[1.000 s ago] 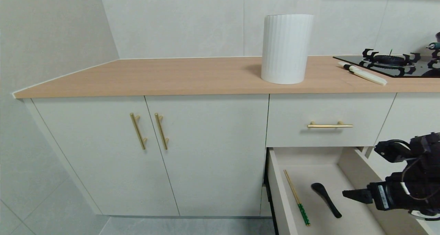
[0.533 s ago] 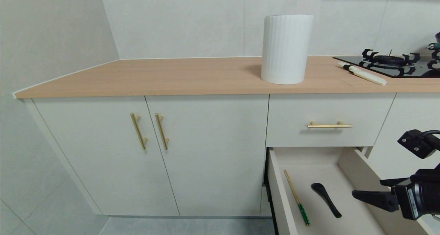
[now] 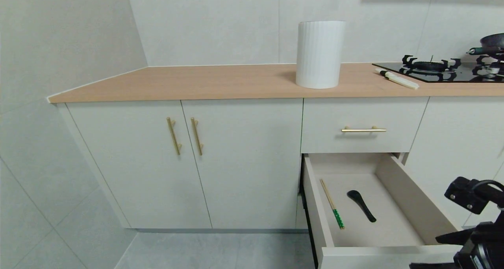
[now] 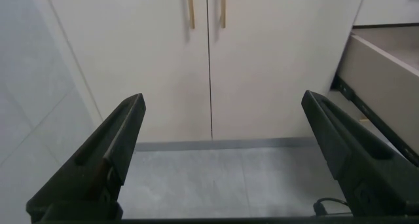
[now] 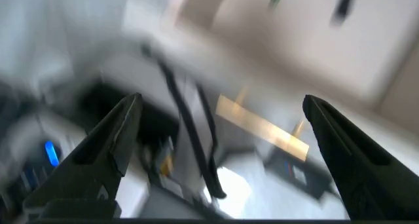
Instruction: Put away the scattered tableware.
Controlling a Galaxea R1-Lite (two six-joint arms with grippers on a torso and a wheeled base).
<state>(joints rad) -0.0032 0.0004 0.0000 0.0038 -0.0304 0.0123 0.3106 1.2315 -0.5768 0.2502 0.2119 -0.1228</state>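
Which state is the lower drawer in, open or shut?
Open. The lower drawer stands pulled far out, and the chopsticks and black spoon lie on its floor in plain view.

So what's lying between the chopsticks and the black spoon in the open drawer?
Nothing. In the head view, just bare drawer floor separates the chopsticks from the black spoon; they lie apart, not touching.
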